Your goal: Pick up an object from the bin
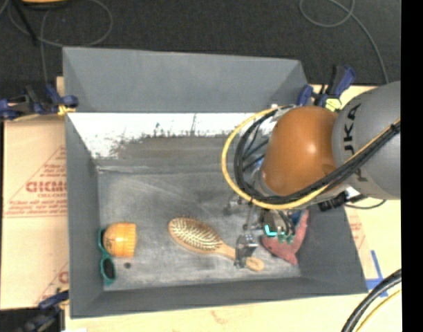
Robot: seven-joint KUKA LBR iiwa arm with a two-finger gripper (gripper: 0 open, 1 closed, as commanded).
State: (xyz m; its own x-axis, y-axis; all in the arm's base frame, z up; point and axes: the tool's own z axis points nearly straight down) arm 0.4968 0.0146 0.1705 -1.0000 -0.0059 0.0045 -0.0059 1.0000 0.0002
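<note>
The arm (377, 144) enters over the right edge of the bin (83, 206), wrist angled down. The tool (248, 249) sits at the handle of the wooden hairbrush (195, 235) near the front edge. Grip state: cannot tell.

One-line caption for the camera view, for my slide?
Gripper at the handle of a wooden hairbrush in a grey bin.

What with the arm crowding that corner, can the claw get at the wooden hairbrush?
Probably yes: the claw is right at the handle end of the wooden hairbrush, which lies bare on the bin floor; the reddish cloth lies beside it, not over it.
</note>
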